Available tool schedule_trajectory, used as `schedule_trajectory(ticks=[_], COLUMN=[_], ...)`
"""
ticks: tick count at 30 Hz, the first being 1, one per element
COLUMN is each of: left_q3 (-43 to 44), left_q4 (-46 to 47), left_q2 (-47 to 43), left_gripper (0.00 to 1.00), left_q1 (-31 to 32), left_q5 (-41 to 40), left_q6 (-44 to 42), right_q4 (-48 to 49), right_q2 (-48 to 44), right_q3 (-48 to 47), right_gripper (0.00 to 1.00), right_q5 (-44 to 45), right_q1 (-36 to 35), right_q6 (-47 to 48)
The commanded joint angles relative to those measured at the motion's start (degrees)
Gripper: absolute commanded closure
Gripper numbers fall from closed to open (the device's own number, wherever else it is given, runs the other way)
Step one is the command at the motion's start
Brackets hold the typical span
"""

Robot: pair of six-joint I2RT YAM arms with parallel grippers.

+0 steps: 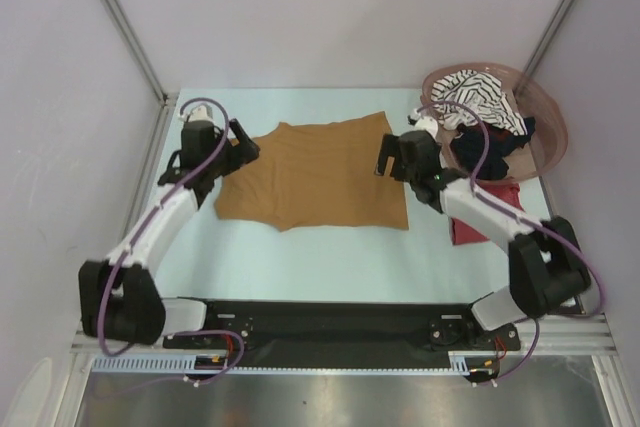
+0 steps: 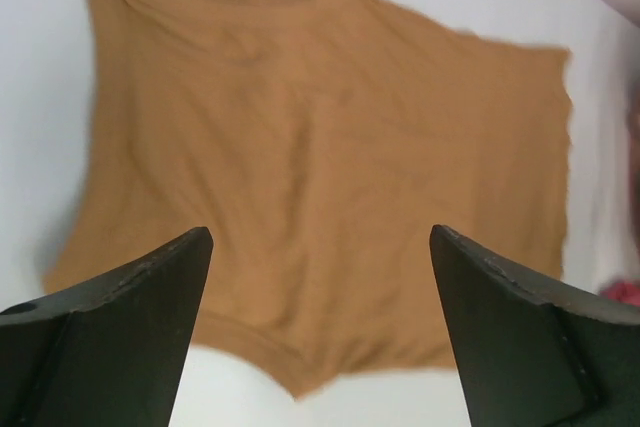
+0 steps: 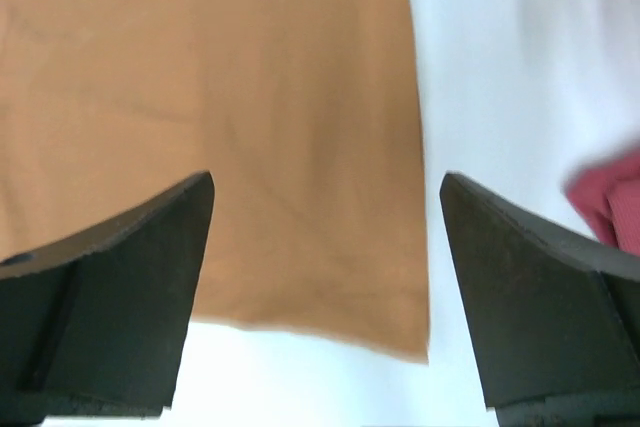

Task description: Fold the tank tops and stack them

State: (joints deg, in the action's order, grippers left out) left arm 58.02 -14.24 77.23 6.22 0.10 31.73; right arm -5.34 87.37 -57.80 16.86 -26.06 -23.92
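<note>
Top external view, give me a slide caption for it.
Left gripper and right gripper, both open, flank a mustard-brown tank top spread flat on the table; clothes basket at far right.

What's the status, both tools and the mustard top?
Left tool open, empty. Right tool open, empty. Mustard tank top spread flat between them. Nothing lying on it.

The white-and-black left arm (image 1: 160,222) extends from the near edge of the pale table (image 1: 300,262) toward its far left corner, its black left hand (image 1: 243,144) spread wide and holding nothing. The right arm (image 1: 480,209) angles in from the right edge toward the middle, its black right hand (image 1: 388,157) equally wide and empty.
</note>
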Motion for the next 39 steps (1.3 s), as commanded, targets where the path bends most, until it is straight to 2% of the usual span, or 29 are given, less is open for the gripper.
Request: schedule_trajectory(ticks=[1, 5, 8, 9, 10, 12, 14, 16, 18, 20, 23, 27, 34, 39], left_q3=[-9.40, -19.68, -30.04, -32.51, -37.40, -44.00, -45.97, -44.14, -40.37, -38.08, -37.27, -39.47, -39.03, -40.61], left_q4=[4.92, 8.95, 16.76, 16.70, 16.79, 19.41, 21.88, 18.30, 9.52, 3.62, 5.09, 8.08, 9.23, 9.58], left_q2=[-14.07, -26.85, -36.16, -38.62, -43.08, -47.41, -51.30, -50.52, -47.79, -42.27, -35.67, -29.44, -25.90, -25.99], left_gripper=[0.00, 0.00, 0.00, 0.00, 0.00, 0.01, 0.05, 0.08, 0.12, 0.16, 0.22, 0.23, 0.30, 0.33], left_q1=[4.05, 4.77, 4.24, 4.15, 4.15, 3.98, 3.80, 3.89, 3.98, 3.89, 3.98, 4.06, 5.64, 7.31], left_q5=[-2.73, -3.44, -1.06, -4.11, -5.71, -6.08, -3.45, -2.82, -2.82, -1.34, 4.37, 5.35, 4.12, 1.23], left_q6=[2.63, 3.60, 8.07, 11.22, 18.47, 22.31, 21.71, 22.24, 22.77, 23.56, 23.82, 27.24, 27.60, 30.75], right_q4=[2.97, 2.89, 0.78, -0.01, -0.37, -1.15, -2.29, -4.49, -6.69, -7.57, -6.53, -4.85, -1.52, 4.19], right_q2=[-13.84, -23.44, -28.73, -29.62, -30.41, -32.08, -32.62, -31.83, -30.51, -28.58, -26.65, -23.83, -18.83, -13.29], right_q3=[8.47, 17.18, 21.93, 22.81, 24.65, 25.98, 27.39, 27.83, 28.62, 29.23, 30.37, 30.38, 30.20, 30.99], right_gripper=[0.00, 0.00, 0.26, 0.38, 0.42, 0.42, 0.41, 0.42, 0.49, 0.48, 0.47, 0.46, 0.46, 0.54], right_q5=[8.88, 5.82, 1.69, 0.55, -0.77, -1.48, -1.57, 1.05, 2.30, 3.17, 4.58, 4.32, 3.53, 2.21], right_q1=[-2.58, -1.80, 0.13, 0.40, 0.57, 0.23, -0.39, -1.79, -2.85, -3.81, -5.31, -5.31, -4.43, -3.47], right_q6=[-1.56, -4.28, -9.73, -11.13, -12.80, -16.05, -19.38, -22.91, -28.80, -31.44, -35.48, -38.83, -42.60, -44.45])
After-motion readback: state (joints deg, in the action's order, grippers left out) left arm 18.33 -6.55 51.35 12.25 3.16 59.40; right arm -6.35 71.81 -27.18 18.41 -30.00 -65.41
